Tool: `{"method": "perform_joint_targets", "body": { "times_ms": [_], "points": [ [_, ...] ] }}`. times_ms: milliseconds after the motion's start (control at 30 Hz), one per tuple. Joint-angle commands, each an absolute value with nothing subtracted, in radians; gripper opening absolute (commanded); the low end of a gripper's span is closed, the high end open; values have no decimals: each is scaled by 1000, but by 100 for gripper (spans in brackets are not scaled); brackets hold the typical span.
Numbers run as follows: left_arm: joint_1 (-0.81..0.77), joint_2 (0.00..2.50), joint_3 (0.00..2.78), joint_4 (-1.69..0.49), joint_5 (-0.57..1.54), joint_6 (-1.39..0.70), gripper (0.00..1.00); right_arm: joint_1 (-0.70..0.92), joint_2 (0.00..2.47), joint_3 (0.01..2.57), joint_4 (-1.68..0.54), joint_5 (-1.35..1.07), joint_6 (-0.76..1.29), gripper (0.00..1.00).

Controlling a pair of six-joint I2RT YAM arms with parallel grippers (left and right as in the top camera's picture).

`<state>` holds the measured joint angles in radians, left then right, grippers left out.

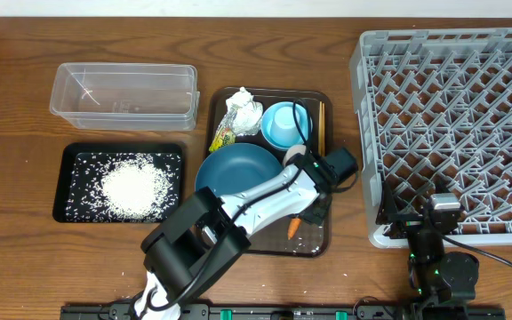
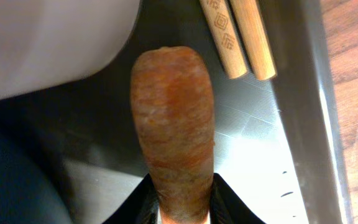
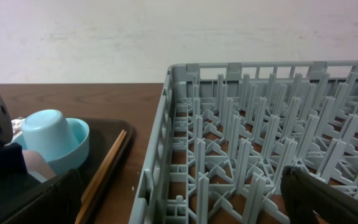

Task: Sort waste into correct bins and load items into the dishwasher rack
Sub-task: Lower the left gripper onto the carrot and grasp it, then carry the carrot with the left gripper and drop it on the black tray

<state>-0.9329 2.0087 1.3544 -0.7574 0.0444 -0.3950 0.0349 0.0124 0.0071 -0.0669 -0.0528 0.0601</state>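
The left arm [image 1: 238,213] has a white middle link between bulky black joint housings, with a thin black cable alongside. Its hand [image 1: 302,216] is black, with dark wedge-shaped fingers [image 2: 229,202]. The right arm [image 1: 438,267] is all black, dotted with small green lights and trailing a black cable.

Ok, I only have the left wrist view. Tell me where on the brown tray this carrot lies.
Observer: The carrot lies at the brown tray's right corner nearest the robot.
Operator: Now find me the rice.
Observer: The rice is heaped in the black tray, left of the brown tray.
Operator: Give me the other bin.
Observer: The clear tub stands behind the black tray and looks empty.
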Motion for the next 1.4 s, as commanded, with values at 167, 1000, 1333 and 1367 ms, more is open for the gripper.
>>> {"method": "perform_joint_targets", "body": {
  "times_ms": [167, 1000, 1333, 1367],
  "points": [
    [-944, 1989, 1387, -778, 57, -401, 13, 38, 10, 6, -71, -53, 70, 99],
    [-221, 1449, 1370, -1013, -38, -525, 14, 38, 10, 6, -71, -53, 70, 99],
    [205, 1623, 1275, -985, 14, -626, 15, 38, 10, 6, -71, -53, 70, 99],
    [225, 1644, 1274, -979, 26, -626, 14, 38, 10, 6, -71, -53, 70, 99]
  ]
}}
